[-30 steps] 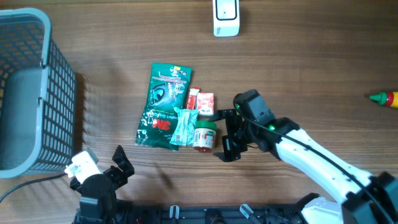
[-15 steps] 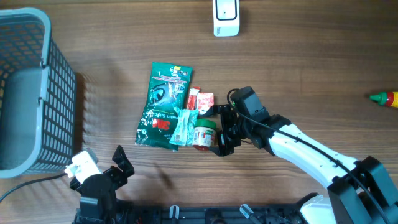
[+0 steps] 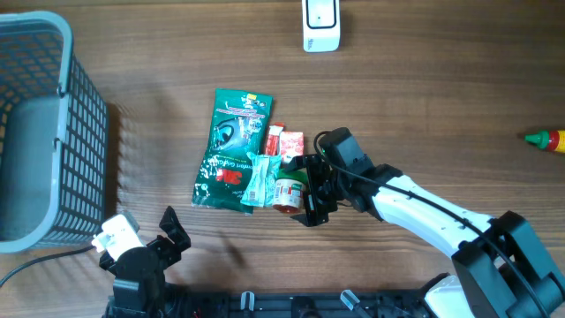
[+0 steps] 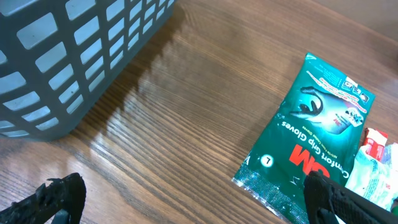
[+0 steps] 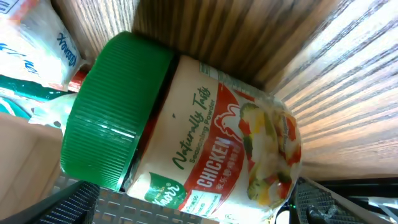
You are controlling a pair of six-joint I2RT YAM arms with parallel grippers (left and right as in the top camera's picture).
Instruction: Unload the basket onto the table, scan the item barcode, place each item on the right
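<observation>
A chicken seasoning jar (image 3: 288,193) with a green lid lies on its side in the small pile at the table's middle. In the right wrist view the jar (image 5: 205,143) fills the frame, lid to the upper left. My right gripper (image 3: 303,190) is open, one finger on each side of the jar and neither pressing on it; its fingertips (image 5: 317,202) show at the bottom corners. The white scanner (image 3: 320,25) stands at the far edge. My left gripper (image 3: 141,234) is open at the near left, nothing between its fingers (image 4: 59,199).
A green glove pack (image 3: 231,150), a clear sachet (image 3: 262,177) and small red boxes (image 3: 287,141) lie against the jar. A grey mesh basket (image 3: 84,132) stands at the far left. A red sauce bottle (image 3: 547,139) lies at the right edge.
My right gripper has slid left, from beside the pile to straddling the seasoning jar. The left arm has not moved.
</observation>
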